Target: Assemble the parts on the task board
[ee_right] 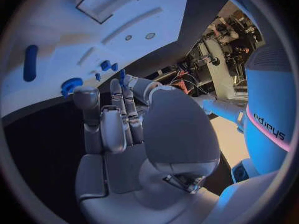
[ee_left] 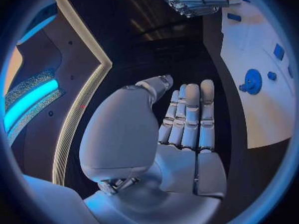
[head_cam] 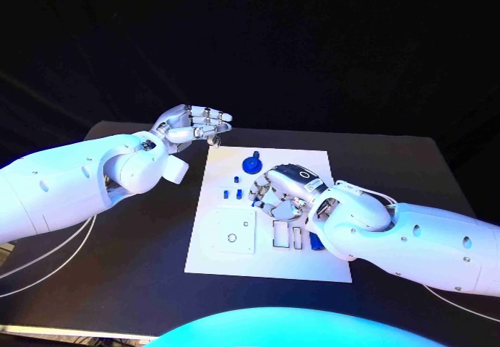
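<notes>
The white task board (head_cam: 269, 262) lies in the middle of the black table. A round blue part (head_cam: 251, 163) stands near its far edge, and small blue parts (head_cam: 231, 194) sit at its middle. My right hand (head_cam: 277, 192) hangs over the board's centre, fingers pointing down beside those small parts. In the right wrist view its fingertips (ee_right: 122, 80) reach close to small blue parts (ee_right: 107, 65) on the board (ee_right: 93, 32), with a small blue part pinched between thumb and fingers. My left hand (head_cam: 196, 123) hovers off the board's far left corner, holding nothing; its fingers (ee_left: 190, 114) lie side by side.
A recessed square panel (head_cam: 235, 233) sits on the board's near left. Narrow slots with a blue piece (head_cam: 313, 239) lie under my right forearm. Bare black table (head_cam: 136, 275) surrounds the board. The left wrist view shows the round blue part (ee_left: 252, 80) and my right hand (ee_left: 196, 0).
</notes>
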